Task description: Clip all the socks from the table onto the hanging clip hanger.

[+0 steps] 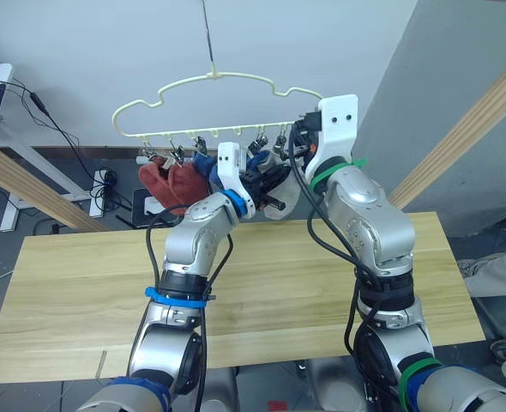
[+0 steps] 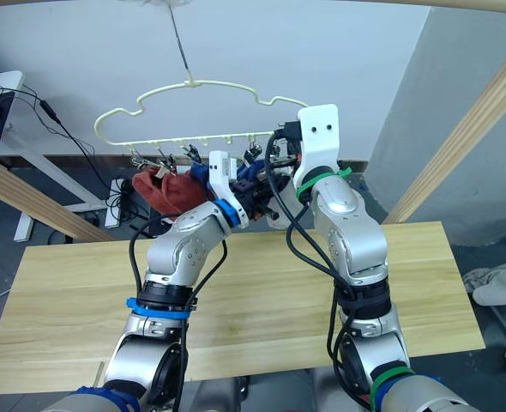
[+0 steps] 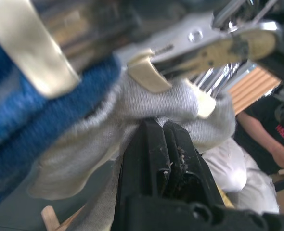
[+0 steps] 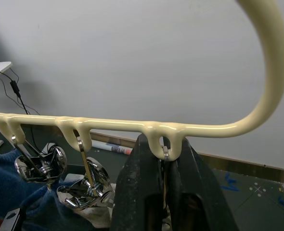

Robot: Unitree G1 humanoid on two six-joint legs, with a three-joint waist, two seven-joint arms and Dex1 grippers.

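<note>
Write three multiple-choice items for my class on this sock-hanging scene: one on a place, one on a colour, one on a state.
1. Where do the rust-red socks hang on the clip hanger?
A. At its left end
B. At its right end
C. On its hook

2. What colour is the sock pinched by the left gripper?
A. Rust-red
B. Light grey
C. Green

3. How does the table stand?
A. Six socks lie on it
B. One blue sock lies on it
C. No socks lie on it

Answers:
1 A, the red socks hang under the clips at the left end in the eye views.
2 B, the left wrist view shows the black fingers closed on grey knit under a clip.
3 C, the planks in view are bare, and blue socks hang beside the red ones.
</note>
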